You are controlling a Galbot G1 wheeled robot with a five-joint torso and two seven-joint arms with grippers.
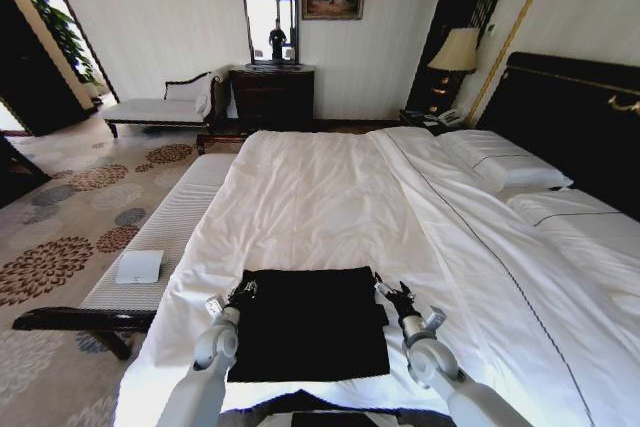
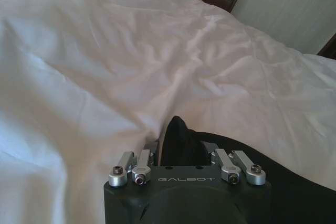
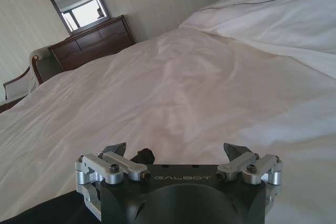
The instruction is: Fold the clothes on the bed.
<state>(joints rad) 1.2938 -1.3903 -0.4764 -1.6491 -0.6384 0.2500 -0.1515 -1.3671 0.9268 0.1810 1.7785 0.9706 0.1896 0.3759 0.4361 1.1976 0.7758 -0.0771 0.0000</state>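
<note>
Now the black T-shirt [image 1: 308, 332] is seen lying flat as a folded rectangle on the near part of the bed [image 1: 330, 197], between the two grippers. The left gripper [image 1: 238, 297] is set at the shirt's far left corner; in the left wrist view a bunched ridge of black cloth [image 2: 178, 142] stands between its parting fingers, just ahead of the wrist body. The right gripper [image 1: 390, 293] is placed at the shirt's far right corner, its fingers [image 3: 116, 149] spread wide, with white duvet beyond them and the shirt's edge [image 3: 47, 211] beside and behind.
</note>
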